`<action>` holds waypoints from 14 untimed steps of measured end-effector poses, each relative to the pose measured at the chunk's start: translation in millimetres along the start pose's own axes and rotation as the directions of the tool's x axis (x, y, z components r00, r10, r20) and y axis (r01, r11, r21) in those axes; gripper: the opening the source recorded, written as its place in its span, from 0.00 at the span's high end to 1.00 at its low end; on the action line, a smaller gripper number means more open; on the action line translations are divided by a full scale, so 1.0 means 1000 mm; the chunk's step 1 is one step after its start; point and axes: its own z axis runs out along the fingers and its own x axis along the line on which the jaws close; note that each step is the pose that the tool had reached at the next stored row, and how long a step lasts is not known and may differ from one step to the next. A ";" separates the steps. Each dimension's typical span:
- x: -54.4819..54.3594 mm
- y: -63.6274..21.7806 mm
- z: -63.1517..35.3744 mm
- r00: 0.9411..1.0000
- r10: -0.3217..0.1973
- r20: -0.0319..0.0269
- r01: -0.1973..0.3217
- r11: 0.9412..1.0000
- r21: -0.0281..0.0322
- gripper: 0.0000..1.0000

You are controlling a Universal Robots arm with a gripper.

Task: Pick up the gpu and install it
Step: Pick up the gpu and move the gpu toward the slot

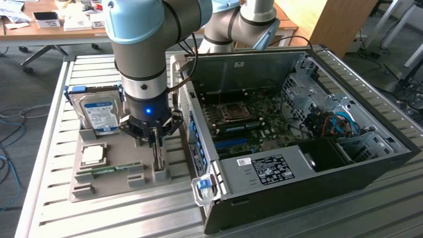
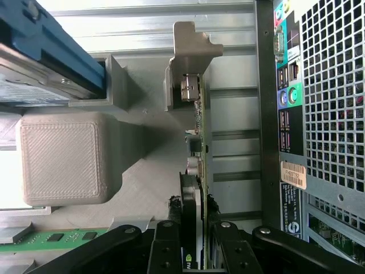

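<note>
Pick-up stage, install not yet done: the gpu (image 1: 157, 157) stands on edge in its slot on the grey parts tray (image 1: 99, 192), directly under the gripper (image 1: 154, 141), not yet lifted clear. The gripper's fingers (image 2: 171, 240) sit against both faces of the card, narrowed to about its thickness, so by the look of it the grasp is made. In the wrist view the gpu (image 2: 199, 142) runs edge-on away from the gripper (image 2: 193, 205), w/ its connectors facing one side.

The open PC case (image 1: 370, 166) lies just beside the gripper on the exterior view's right, its motherboard (image 1: 264, 124) exposed and no card seen in the expansion area; judged from that, lift, carry and seating are all left to do.

Arm (image 1: 142, 49) pose: forearm near vertical, wrist pointing straight down over the tray, fingers aligned w/ the card's length. On the gripper's far side from the case stand the hard drive (image 1: 99, 111), a CPU (image 1: 92, 154) and a RAM stick (image 1: 109, 170), untouched.
</note>
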 end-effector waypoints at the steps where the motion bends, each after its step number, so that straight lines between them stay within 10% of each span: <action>1: 0.000 0.0000 0.0000 1.000 -0.004 0.000 0.004 1.000 0.000 0.73; 14: 0.000 0.0000 0.0000 0.998 -0.056 -0.002 0.056 0.998 -0.002 0.73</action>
